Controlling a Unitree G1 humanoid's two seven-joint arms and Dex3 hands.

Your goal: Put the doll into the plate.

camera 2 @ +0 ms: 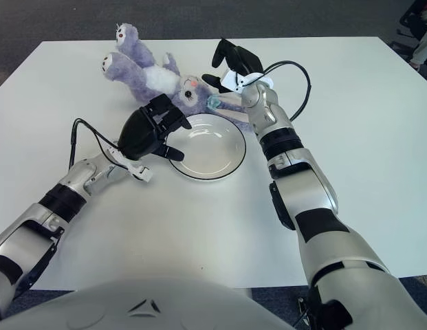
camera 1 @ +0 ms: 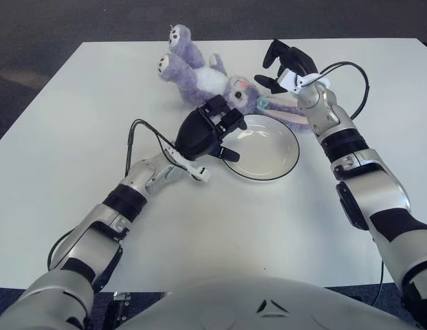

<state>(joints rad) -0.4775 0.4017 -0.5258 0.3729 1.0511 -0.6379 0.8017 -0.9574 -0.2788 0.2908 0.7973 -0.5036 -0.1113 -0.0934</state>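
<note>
— Where is the doll (camera 1: 210,79) lying right now?

— It is lying on its back toward the far edge of the white table (camera 1: 55,137), feet pointing at the far-left corner, head and long ears just beyond the far rim of the plate (camera 1: 268,168). The plate is holding nothing.

— How is it going to handle?

— It is looking like soft, light plush, so it is probably going to sag and flop when lifted. Taking it round the body or head seems safer than by an ear.

— And the hands?

— The left hand (camera 1: 206,130) is hovering at the plate's left rim, fingers spread and holding nothing. The right hand (camera 1: 285,63) is reaching above the ears, fingers partly open, gripping nothing.

— The surface and the room?

— The table is looking smooth and bare; dark carpet (camera 1: 96,20) is showing beyond the far edge.
</note>
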